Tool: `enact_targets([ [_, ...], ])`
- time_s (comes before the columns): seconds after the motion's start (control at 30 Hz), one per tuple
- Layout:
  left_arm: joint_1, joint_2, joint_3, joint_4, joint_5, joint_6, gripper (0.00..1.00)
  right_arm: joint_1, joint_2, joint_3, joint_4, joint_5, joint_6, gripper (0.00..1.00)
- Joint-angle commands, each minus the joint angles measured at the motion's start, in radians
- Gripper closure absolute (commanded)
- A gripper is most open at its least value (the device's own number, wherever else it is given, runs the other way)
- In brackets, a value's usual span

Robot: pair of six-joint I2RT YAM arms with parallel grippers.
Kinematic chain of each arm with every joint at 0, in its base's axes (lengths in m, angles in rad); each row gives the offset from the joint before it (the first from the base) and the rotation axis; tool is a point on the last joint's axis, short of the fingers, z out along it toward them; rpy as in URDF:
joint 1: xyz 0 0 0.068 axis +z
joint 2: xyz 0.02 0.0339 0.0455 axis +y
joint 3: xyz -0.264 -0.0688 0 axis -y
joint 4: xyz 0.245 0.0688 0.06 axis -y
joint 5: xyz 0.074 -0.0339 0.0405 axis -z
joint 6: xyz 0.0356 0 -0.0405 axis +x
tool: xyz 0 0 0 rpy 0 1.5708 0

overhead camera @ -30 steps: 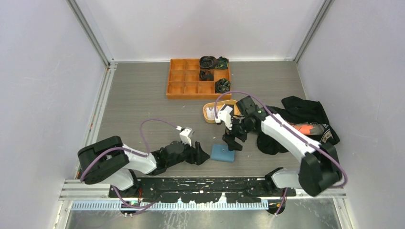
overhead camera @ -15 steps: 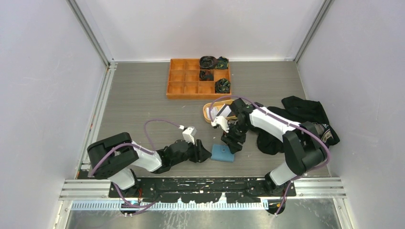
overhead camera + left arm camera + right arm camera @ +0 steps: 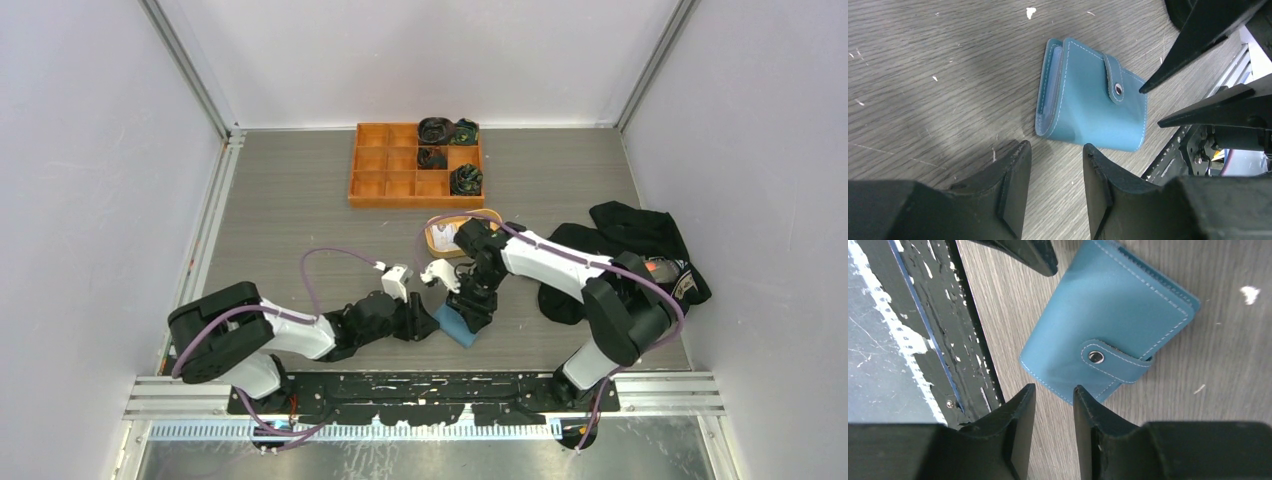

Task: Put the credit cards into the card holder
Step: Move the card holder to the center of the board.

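Top external view: the blue card holder (image 3: 455,328) lies snapped shut on the table (image 3: 300,220) between both pincers. The left pincer (image 3: 428,325) is just beside its left edge and the right pincer (image 3: 473,308) over its far-right corner. Both are narrowly parted and empty. The snap tab faces the right pincer, probably the better placed.

We see a robot lab cell: plain white wall panels (image 3: 420,50) and aluminium frame rails (image 3: 188,62) enclose the grey wood-grain tabletop (image 3: 290,200).
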Motion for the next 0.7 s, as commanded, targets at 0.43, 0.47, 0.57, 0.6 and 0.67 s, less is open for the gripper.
enact_targets([
  [0.43,-0.003,-0.252,-0.113,0.046,-0.002,-0.007,0.55,0.020,-0.198,-0.048,-0.022,-0.099,-0.719,0.22],
  [0.47,-0.003,-0.232,-0.115,0.077,0.008,-0.016,0.55,0.021,-0.161,-0.018,-0.031,-0.100,-0.725,0.26],
  [0.57,-0.004,-0.161,-0.119,0.174,0.025,-0.043,0.56,0.027,-0.082,0.018,-0.007,-0.091,-0.720,0.33],
  [0.6,-0.003,-0.138,-0.119,0.204,0.030,-0.050,0.56,0.031,-0.068,0.020,0.005,-0.082,-0.709,0.35],
  [0.67,-0.004,-0.090,-0.119,0.264,0.037,-0.062,0.57,0.036,-0.056,0.010,0.036,-0.068,-0.678,0.38],
])
